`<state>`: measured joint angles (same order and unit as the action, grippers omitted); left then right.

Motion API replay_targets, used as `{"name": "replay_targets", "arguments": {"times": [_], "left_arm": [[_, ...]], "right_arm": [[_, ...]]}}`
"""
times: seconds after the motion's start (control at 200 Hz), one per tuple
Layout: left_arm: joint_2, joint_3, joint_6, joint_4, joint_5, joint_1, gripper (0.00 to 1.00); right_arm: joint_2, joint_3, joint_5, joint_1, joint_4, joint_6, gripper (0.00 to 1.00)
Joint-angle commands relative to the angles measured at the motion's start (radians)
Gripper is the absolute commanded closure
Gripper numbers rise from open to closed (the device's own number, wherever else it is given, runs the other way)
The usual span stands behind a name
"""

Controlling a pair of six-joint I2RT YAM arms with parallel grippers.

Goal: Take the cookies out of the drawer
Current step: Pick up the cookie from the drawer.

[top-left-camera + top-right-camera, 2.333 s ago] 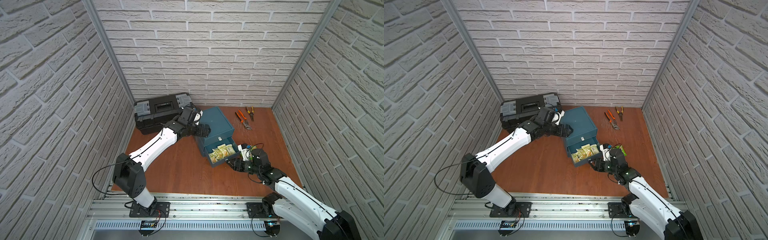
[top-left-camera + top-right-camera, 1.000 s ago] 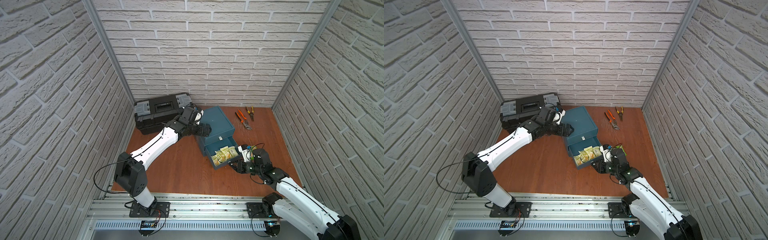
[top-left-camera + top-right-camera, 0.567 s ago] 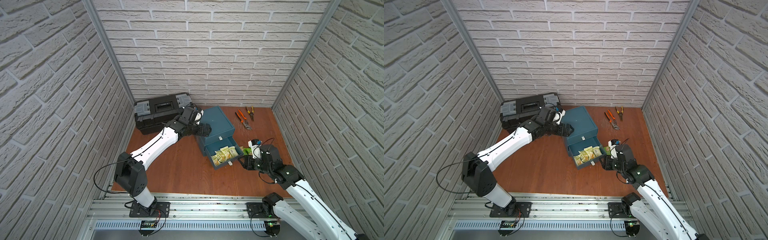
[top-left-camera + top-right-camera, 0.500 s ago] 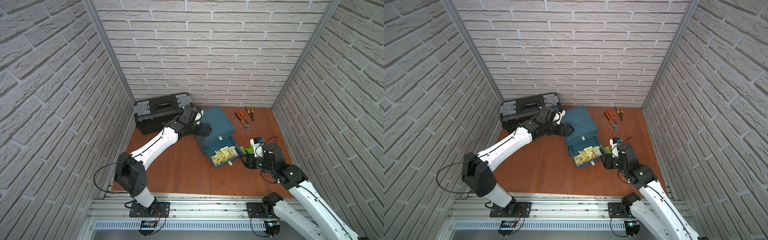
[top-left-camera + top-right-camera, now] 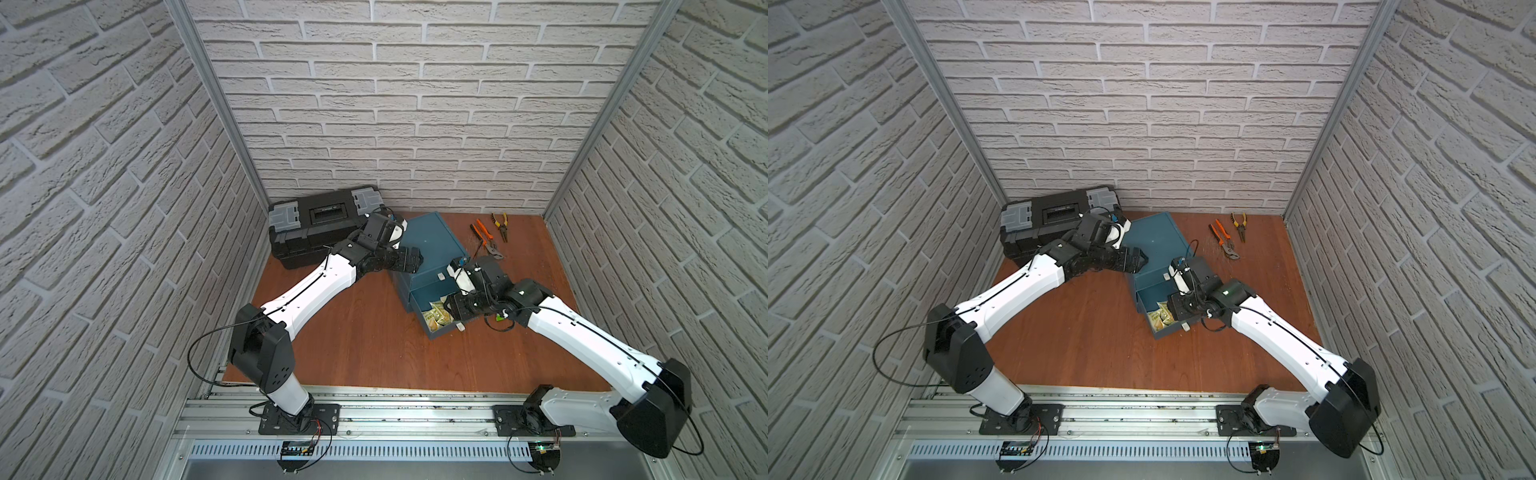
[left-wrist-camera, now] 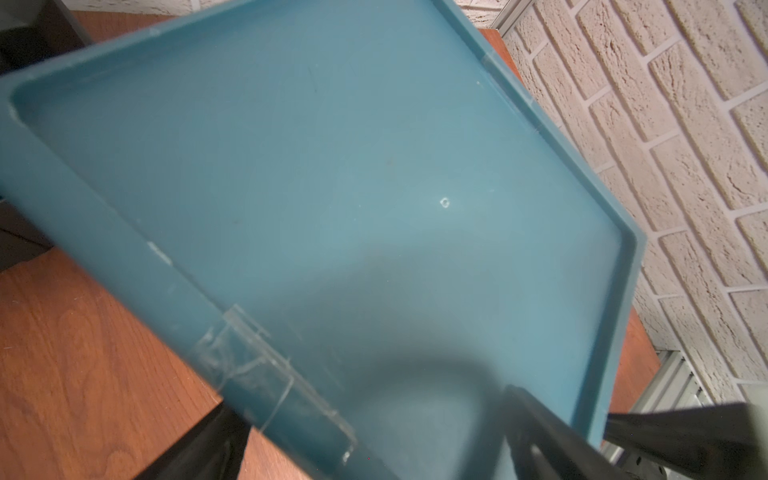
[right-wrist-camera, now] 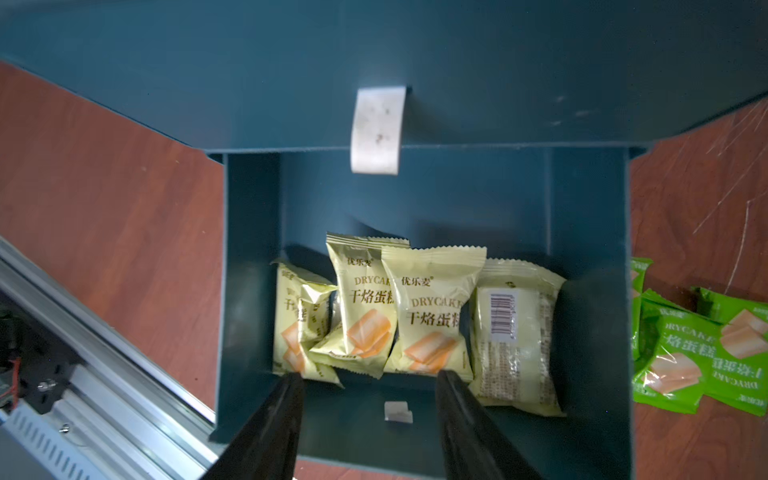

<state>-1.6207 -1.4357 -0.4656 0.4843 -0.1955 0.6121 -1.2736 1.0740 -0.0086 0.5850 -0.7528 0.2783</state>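
Observation:
Several cookies (image 7: 432, 316) in pale yellow-green wrappers lie in the open lower drawer (image 7: 249, 291) of the blue cabinet (image 5: 432, 241). In both top views they show beside my right wrist, as cookies (image 5: 436, 318) and cookies (image 5: 1160, 318). My right gripper (image 7: 370, 380) hangs open just over the drawer's front end with nothing between its fingers. Bright green cookies (image 7: 685, 357) lie on the floor right beside the drawer. My left gripper (image 5: 411, 259) rests on the cabinet's near top corner. Its jaws stand wide astride that edge in the left wrist view (image 6: 374, 436).
A black toolbox (image 5: 320, 224) stands against the back wall left of the cabinet. One orange-handled and one yellow-handled pair of pliers (image 5: 484, 237) lie on the wooden floor behind the cabinet on the right. The upper drawer carries a white pull tab (image 7: 378, 129). A metal rail (image 7: 83, 395) runs along the floor's front edge.
My right gripper has risen from the drawer's front edge to over the drawer, and its jaws have widened. The left arm has stayed put.

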Motion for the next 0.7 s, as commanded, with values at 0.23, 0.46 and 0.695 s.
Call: {"name": "replay_targets", "arguments": {"times": [0.23,0.46,0.695], "left_arm": [[-0.034,0.024,0.027,0.019,0.01,0.009,0.02],[-0.025,0.029,0.027,0.017,0.011,0.009,0.02],[-0.025,0.023,0.031,0.025,0.016,0.008,0.02]], "right_arm": [[-0.053,-0.064,0.084,0.015,0.069,-0.029,0.36],[-0.116,-0.086,0.081,0.021,0.134,-0.029,0.36],[-0.118,-0.107,0.078,0.022,0.17,-0.022,0.48]]}}
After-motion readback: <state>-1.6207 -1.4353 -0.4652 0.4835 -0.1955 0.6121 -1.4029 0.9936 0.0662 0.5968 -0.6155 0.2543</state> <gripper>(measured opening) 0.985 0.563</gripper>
